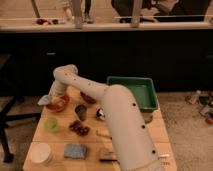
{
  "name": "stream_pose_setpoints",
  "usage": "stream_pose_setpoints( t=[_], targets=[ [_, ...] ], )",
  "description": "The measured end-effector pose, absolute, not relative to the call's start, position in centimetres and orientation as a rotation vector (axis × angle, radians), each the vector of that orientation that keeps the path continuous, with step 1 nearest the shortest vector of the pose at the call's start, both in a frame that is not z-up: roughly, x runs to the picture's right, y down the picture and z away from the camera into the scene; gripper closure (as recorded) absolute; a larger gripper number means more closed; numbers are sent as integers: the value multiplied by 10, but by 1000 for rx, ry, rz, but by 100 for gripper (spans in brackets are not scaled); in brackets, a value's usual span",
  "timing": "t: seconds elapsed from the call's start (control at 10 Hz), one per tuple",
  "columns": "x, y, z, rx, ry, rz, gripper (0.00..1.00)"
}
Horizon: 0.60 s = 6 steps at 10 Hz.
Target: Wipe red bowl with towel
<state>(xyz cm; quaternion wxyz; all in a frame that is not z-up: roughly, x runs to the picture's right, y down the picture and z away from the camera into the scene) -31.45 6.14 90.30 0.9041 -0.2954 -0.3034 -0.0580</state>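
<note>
Camera view: the red bowl (59, 104) is seen near the far left edge of the wooden table (127, 135), with the towel (45, 100) draped at its left rim, partly over the bowl and partly overhanging toward the table edge. The gripper (51, 98) is lowered over that same left side of the bowl, right at the cloth; whether the cloth is pinched or only pressed cannot be told. The cloth appears to be kept low against the rim so that it can be dragged across the bowl's surface, and wiping is judged to be under way.

The white arm (100, 107) is arched from the near right across the middle of the table, so that the far left corner is reached from above. Just right of the red bowl a dark cup-like object (80, 111) is found, with a darker bowl (89, 98) behind it. Nearer the camera, a small green cup (52, 124), a blue sponge (75, 150) and a white round container (41, 153) are laid out. A green bin (134, 92) is set at the far right.
</note>
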Motion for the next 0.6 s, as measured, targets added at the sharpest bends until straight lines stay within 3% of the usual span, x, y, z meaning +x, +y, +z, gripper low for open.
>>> stream_pose_setpoints(
  t=[0.3, 0.6],
  targets=[
    [-277, 64, 889, -604, -602, -88, 100],
    [-274, 59, 899, -606, -589, -77, 100]
  ],
)
